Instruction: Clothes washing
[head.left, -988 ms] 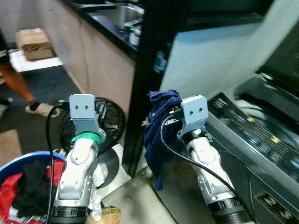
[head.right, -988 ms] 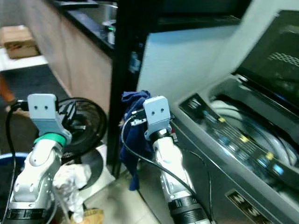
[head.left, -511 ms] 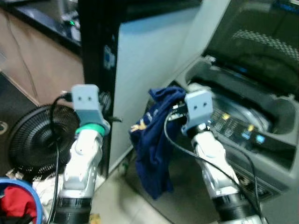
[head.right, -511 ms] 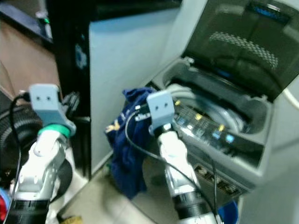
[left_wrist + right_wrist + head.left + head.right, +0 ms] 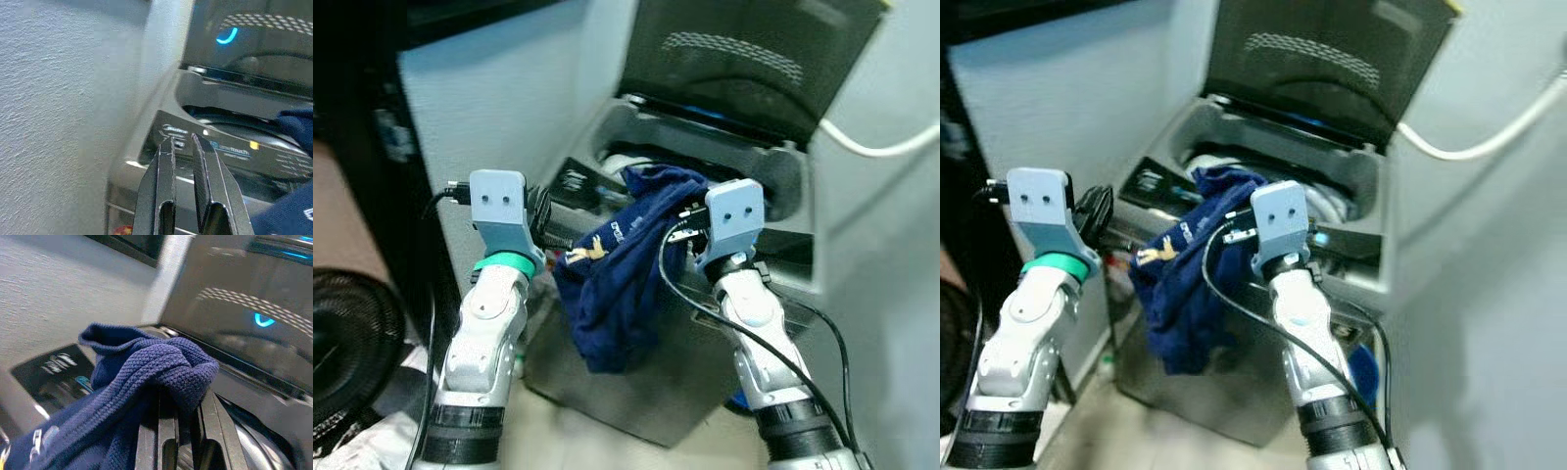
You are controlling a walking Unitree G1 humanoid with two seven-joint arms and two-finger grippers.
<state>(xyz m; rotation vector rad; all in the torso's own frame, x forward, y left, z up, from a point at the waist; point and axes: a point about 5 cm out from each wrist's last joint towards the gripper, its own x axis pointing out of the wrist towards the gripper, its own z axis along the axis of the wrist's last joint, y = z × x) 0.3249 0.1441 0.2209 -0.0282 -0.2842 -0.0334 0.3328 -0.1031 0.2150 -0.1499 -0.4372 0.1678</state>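
Right wrist view shows the right hand [image 5: 178,431] clenched on a bunched fold of the navy-blue knitted garment [image 5: 617,264], which hangs down in front of the grey top-loading washing machine [image 5: 705,176], just near of its open drum. The left hand [image 5: 183,161] sits empty to the left, fingers nearly together (a narrow gap). Most of the cloth dangles outside the tub, so a release now would likely drape it over the control panel [image 5: 230,149] or slide it to the floor.
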